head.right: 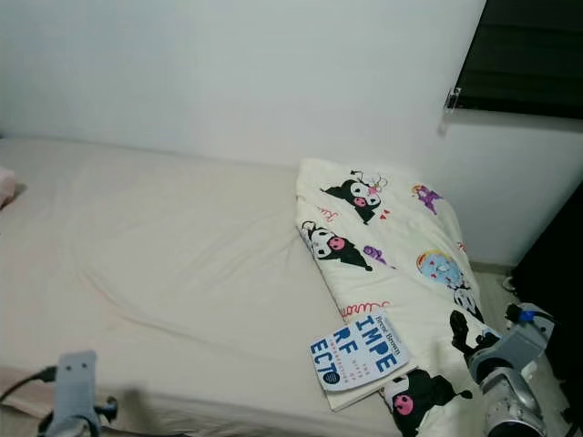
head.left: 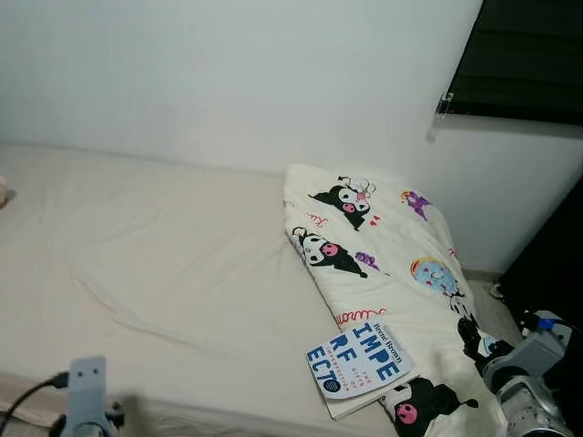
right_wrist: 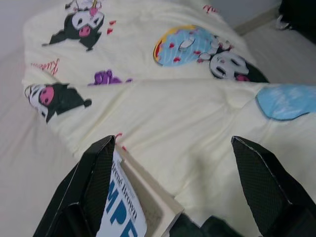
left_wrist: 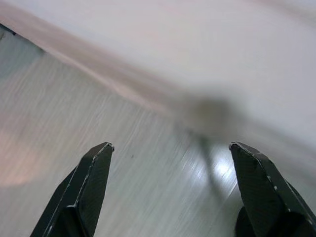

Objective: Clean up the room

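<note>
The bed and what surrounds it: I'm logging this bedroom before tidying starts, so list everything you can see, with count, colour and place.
Bed: one, cream sheet, wrinkled, against the white wall.
Folded blanket: one, pale yellow with black, pink and blue cartoon prints, on the bed's right end.
Book: one, white cover with blue lettering, lying at the bed's near edge, partly on the blanket.
Pink item: one, at the far left edge of the bed; too cropped to identify.
Window blind: one, black, upper right on the wall.
Floor: pale wood-grain, beside the bed.
Left claw: black fingers open, low beside the bed over the floor.
Right claw: black fingers open, above the blanket, near the book.
</note>
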